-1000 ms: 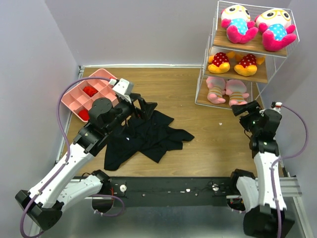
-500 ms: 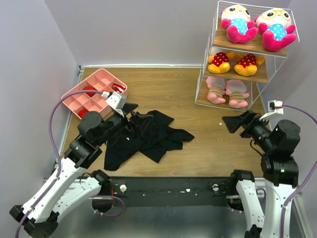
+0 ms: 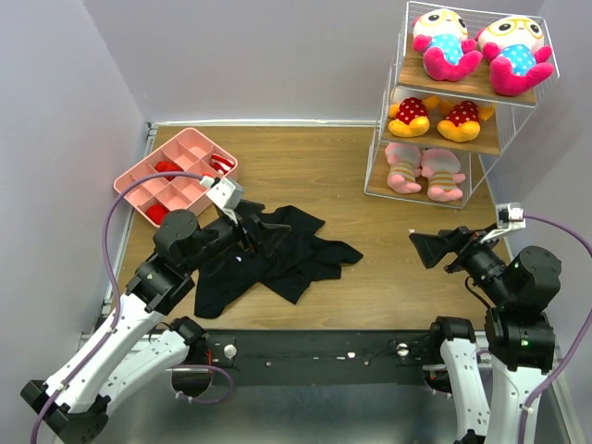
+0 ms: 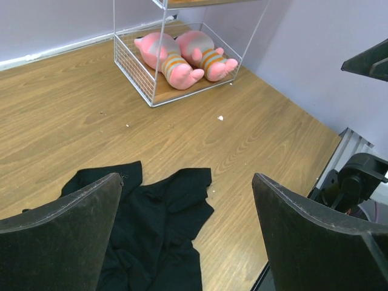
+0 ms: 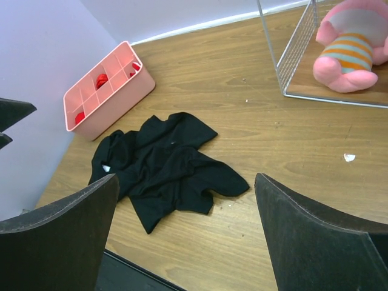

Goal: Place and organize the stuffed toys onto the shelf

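The shelf point(image 3: 384, 120) stands at the far right and holds stuffed toys in pairs. Two white-faced toys with blue bodies point(image 3: 444, 42) lie on the top board, two yellow-orange ones point(image 3: 412, 116) on the middle board, and two pale pink striped ones point(image 3: 402, 166) on the bottom board. The left wrist view shows the pink pair point(image 4: 167, 57) inside the wire frame point(image 4: 130, 66). One pink toy point(image 5: 348, 51) shows in the right wrist view. My left gripper point(image 3: 264, 222) point(image 4: 188, 242) hovers open over the black garment. My right gripper point(image 3: 430, 248) point(image 5: 188, 236) is open and empty, in front of the shelf and pointing left.
A crumpled black garment point(image 3: 268, 254) point(image 4: 151, 230) point(image 5: 163, 163) lies mid-table. A pink compartment tray point(image 3: 176, 176) point(image 5: 106, 88) with red items sits at the far left. Walls close in the left, back and right sides.
My right arm has drawn back from the shelf's bottom tier toward the near edge and turned left. My left arm has pulled back slightly over the garment.
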Robot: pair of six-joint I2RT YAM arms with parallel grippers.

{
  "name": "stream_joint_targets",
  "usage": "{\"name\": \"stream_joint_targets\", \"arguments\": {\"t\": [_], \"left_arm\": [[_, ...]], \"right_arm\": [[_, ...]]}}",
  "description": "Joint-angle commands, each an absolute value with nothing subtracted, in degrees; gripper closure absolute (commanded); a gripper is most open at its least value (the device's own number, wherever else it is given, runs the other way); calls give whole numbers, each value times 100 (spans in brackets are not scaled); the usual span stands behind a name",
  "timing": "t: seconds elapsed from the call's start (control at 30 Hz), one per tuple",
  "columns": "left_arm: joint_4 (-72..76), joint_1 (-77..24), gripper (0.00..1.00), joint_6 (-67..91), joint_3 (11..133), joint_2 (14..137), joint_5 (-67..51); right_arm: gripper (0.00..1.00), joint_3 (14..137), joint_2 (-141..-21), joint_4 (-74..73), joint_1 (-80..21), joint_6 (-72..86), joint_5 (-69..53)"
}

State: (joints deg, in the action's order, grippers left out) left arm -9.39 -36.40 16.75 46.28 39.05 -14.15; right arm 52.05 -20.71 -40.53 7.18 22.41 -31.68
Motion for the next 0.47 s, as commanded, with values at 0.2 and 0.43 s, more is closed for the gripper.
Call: {"name": "stream_joint_targets", "arguments": {"t": [0.2, 0.43], "left_arm": [[-817, -3656, 1, 1670, 4658, 3770, -1608], [-844, -3656, 1, 1626, 4658, 3788, -1538]], "right_arm": [[0, 5194, -1925, -4104, 703, 2188, -3208], [0, 5177, -1916, -4122, 694, 2197, -3199]]}}
